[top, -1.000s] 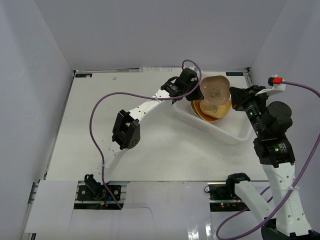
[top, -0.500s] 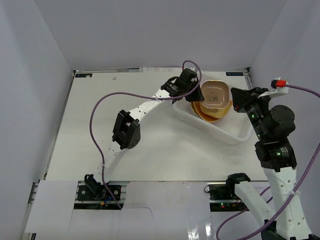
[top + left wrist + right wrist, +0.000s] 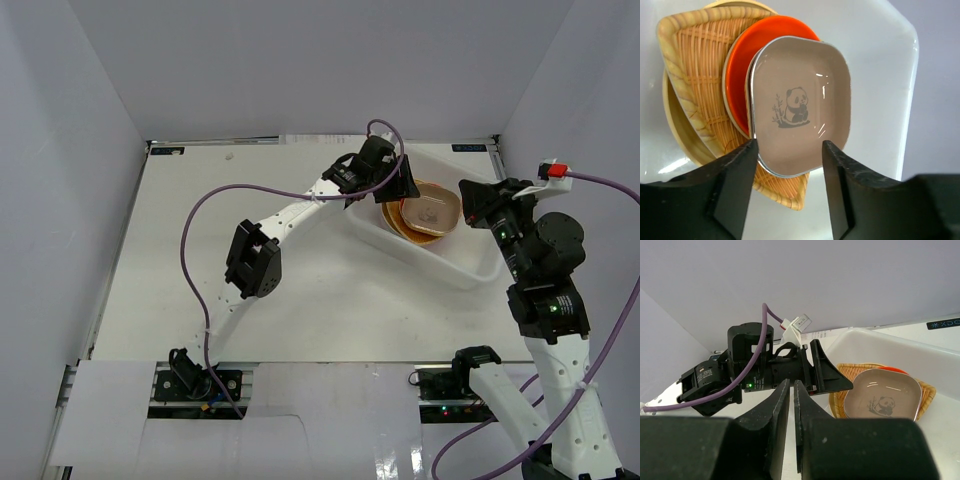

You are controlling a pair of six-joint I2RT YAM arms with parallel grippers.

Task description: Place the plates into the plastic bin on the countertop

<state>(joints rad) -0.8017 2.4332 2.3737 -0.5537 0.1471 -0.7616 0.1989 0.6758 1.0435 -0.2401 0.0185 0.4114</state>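
The plastic bin [image 3: 446, 266] stands at the back right of the countertop [image 3: 180, 270]. Several plates are stacked in its far end. A brown rounded-square plate with a panda [image 3: 800, 105] lies on top, over a red-orange round plate [image 3: 742, 55], a woven fan-shaped orange plate [image 3: 692, 75] and a tan round one [image 3: 675, 130]. My left gripper [image 3: 790, 145] hangs open just above the panda plate's left edge, gripping nothing. My right gripper [image 3: 792, 385] is shut and empty. It hovers beside the bin's right rim [image 3: 900, 347], pointing at the left gripper.
Grey walls close in the countertop on three sides. The left arm's elbow [image 3: 252, 262] and its purple cable [image 3: 190, 240] reach over the middle of the surface. The near half of the bin floor [image 3: 455, 250] shows white plastic only.
The left gripper has opened and let go of the panda plate, which went from tilted above the bin to lying flat on the stack. The right arm shifted slightly.
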